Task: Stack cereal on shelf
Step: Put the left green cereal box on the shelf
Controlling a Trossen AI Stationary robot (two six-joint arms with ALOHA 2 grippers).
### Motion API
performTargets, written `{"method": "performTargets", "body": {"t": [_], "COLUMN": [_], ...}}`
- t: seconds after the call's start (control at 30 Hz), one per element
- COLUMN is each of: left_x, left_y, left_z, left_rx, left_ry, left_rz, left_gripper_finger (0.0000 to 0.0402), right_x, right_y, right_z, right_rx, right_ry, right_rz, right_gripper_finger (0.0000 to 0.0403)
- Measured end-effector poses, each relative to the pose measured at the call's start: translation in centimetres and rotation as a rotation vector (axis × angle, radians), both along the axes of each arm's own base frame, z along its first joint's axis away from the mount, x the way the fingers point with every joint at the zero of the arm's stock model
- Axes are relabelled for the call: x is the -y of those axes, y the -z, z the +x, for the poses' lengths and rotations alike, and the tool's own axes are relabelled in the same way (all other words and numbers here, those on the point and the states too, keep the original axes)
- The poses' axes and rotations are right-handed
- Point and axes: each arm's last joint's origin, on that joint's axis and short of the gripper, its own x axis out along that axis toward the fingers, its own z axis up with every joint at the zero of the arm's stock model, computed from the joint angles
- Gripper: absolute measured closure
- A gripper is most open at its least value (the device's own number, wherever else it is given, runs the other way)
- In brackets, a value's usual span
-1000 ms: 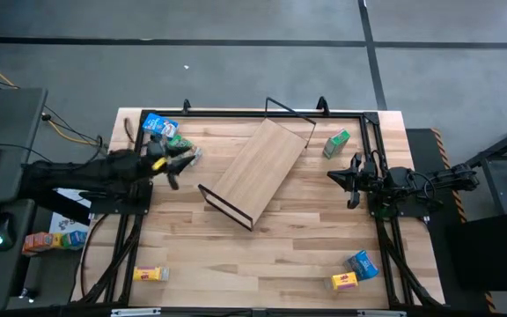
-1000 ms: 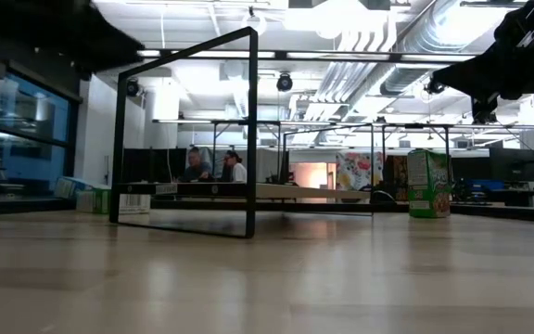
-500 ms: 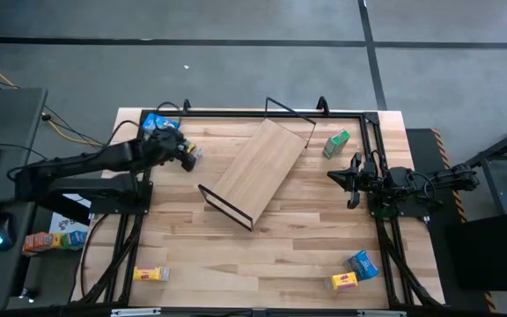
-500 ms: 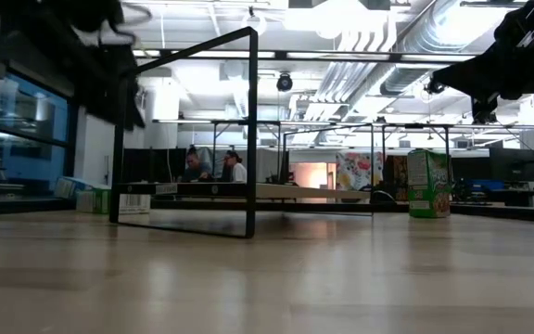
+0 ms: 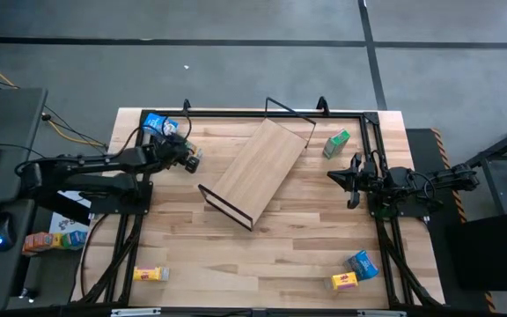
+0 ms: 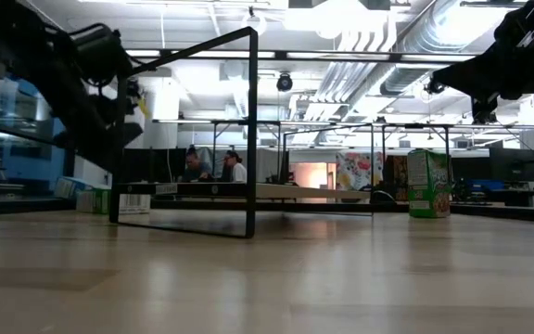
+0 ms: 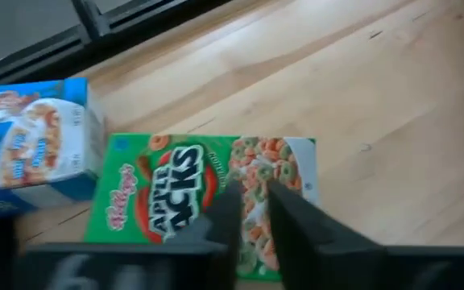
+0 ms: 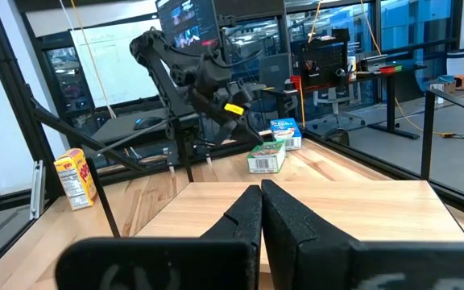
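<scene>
Shelf-wise, the long light-wood board with black wire ends (image 5: 259,168) lies mid-worktop. Flat green cardboard cereal box (image 7: 208,196) sits near the far left corner; left gripper (image 7: 250,211) is pinched shut above it, holding nothing, so it could shove the box instead of grabbing it. Right gripper (image 5: 352,180) waits closed near the right edge

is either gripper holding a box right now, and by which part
No. The left gripper hangs shut above the green box lying flat beside the blue box, nothing between its fingers. The right gripper is shut and empty, facing the shelf.
</scene>
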Motion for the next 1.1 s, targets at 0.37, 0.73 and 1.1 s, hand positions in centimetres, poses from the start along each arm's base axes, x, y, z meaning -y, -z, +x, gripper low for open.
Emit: {"method": "performTargets", "body": {"t": [0.37, 0.73, 1.1], "left_x": [-0.5, 0.7, 3.8], "left_y": [1.9, 3.1, 1.4], "left_z": [1.2, 2.8, 1.5], "left_rx": [0.039, 0.001, -0.167], "left_ry": [-0.018, 0.079, 0.204], "left_rz": [0.004, -0.008, -0.111], "left_gripper_finger": [0.04, 0.0401, 0.0401], "right_x": [0.0, 0.0, 0.0], "right_y": [0.0, 0.0, 0.0], "right_z": [0.0, 0.0, 0.0], "right_rx": [0.0, 0.0, 0.0], "right_ry": [0.0, 0.0, 0.0], "right_rz": [0.0, 0.0, 0.0], "right_gripper_finger": [0.0403, 0.0403, 0.0403]}}
